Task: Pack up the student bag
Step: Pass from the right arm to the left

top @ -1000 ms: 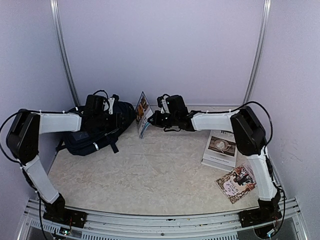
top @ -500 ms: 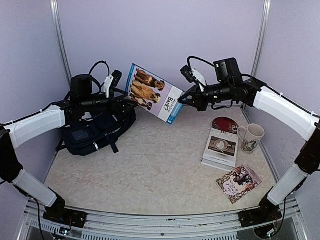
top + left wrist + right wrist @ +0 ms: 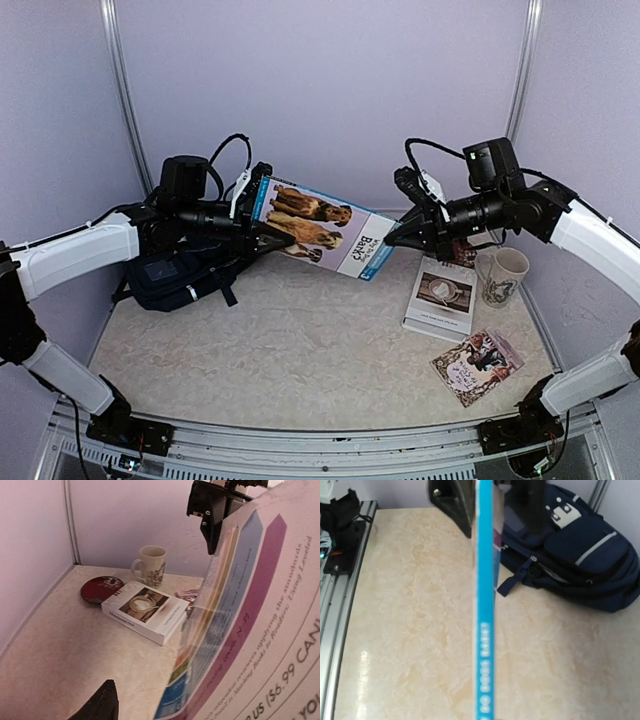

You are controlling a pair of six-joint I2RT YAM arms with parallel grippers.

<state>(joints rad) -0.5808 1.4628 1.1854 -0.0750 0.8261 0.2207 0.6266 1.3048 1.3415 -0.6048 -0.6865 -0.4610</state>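
Observation:
A thin book with dogs on its cover (image 3: 320, 225) hangs in the air between my two arms. My right gripper (image 3: 395, 238) is shut on its right corner. The right wrist view shows the book (image 3: 485, 630) edge-on as a blue spine. My left gripper (image 3: 258, 238) is at the book's left edge and stands open. One dark finger (image 3: 102, 705) stays apart from the book's back cover (image 3: 250, 630), and the other finger is hidden. The student bag (image 3: 170, 280), dark navy, lies at the back left under my left arm. It shows as the bag (image 3: 580, 550) beyond the book.
At the right lie a white book with a coffee picture (image 3: 440, 295), a red coaster (image 3: 452, 250), a patterned mug (image 3: 500, 275) and a small illustrated book (image 3: 478, 365). Walls close in the back and both sides. A metal rail (image 3: 340, 580) runs along the near edge.
My right gripper has lifted the dog book and turned it toward the left arm. My left gripper has come to the book's left edge, and its jaws have narrowed.

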